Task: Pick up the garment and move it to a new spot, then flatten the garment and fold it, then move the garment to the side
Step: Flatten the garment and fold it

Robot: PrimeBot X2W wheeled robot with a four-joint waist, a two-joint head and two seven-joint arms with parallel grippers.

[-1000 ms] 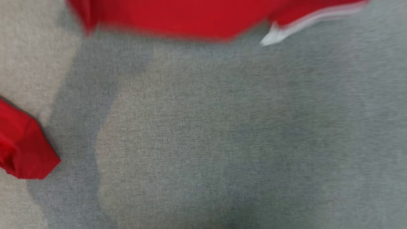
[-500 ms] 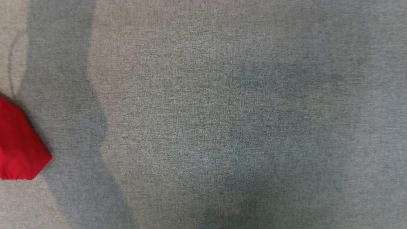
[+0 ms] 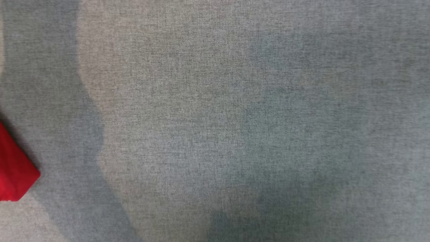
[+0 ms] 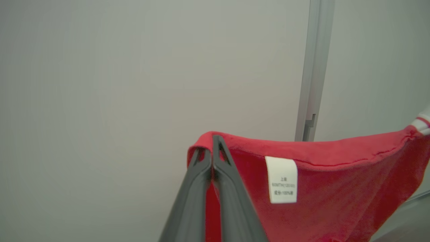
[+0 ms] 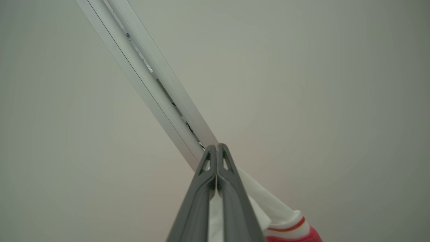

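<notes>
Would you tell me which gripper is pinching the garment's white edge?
The right gripper, shut on the garment's white trim; the left gripper pinches its red hem.

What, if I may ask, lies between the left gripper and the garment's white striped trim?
In the left wrist view, a white label hangs from the red hem of the garment, between the left gripper and the striped trim.

The place looked like a bare lab or test booth rather than a home. Beyond the left gripper [image 4: 212,138] stood plain pale wall panels [image 4: 134,84], joined to the gripper's right by a slotted aluminium profile [image 4: 314,67]. The same kind of profile ran behind the right gripper [image 5: 217,146]. The worktop [image 3: 215,101] was covered in grey woven cloth.
</notes>
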